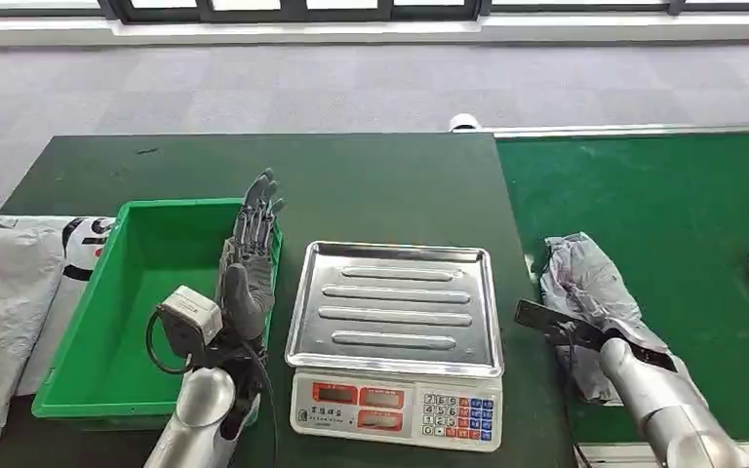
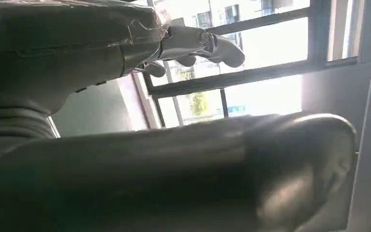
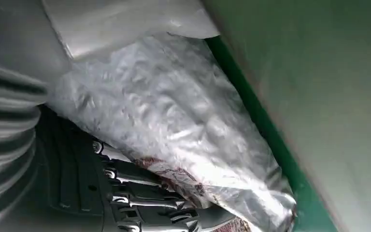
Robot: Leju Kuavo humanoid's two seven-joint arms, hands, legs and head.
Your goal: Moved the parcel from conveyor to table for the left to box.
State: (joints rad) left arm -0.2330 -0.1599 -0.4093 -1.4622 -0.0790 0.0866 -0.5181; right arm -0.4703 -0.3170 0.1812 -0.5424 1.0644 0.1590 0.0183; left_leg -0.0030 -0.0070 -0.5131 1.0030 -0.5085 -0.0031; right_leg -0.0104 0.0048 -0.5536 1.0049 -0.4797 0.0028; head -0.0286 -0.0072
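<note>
Green felt covers both table and conveyor [image 1: 683, 224]. Your right hand [image 3: 140, 198] has its dark fingers open against the parcel [image 1: 585, 283], a crinkly silver plastic bag whose long axis runs away from you. Your left hand [image 1: 249, 263] stands well apart, fingers straight and empty, between green bin [image 1: 107, 322] and steel scale [image 1: 395, 322].

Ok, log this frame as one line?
right hand: open against grey parcel on conveyor | left hand: open, raised over green bin | scale tray: empty
</note>
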